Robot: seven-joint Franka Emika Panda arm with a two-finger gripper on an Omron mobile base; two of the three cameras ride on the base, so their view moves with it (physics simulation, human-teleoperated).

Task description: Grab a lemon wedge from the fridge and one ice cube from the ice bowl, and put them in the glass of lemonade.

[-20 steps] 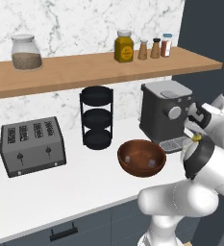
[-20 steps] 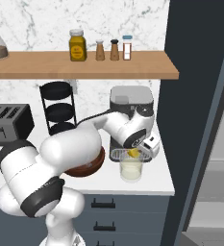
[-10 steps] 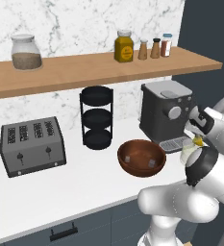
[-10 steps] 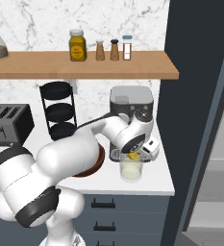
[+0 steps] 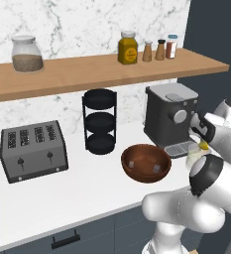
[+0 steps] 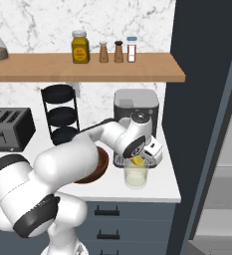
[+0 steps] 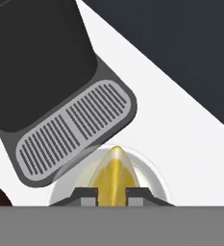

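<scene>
Because the lemon wedge (image 7: 114,175) is light, soft and slick, you have it pinched at its flanks between the nearly shut jaws of the gripper (image 7: 112,194), directly above the glass of lemonade (image 6: 136,175), beside the coffee machine's drip grate (image 7: 75,130).

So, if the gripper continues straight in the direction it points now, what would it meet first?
Most likely the glass of lemonade. The gripper, shut on the lemon wedge, points down into its open top, so the wedge would reach the liquid first. The gap between them is unclear.
</scene>
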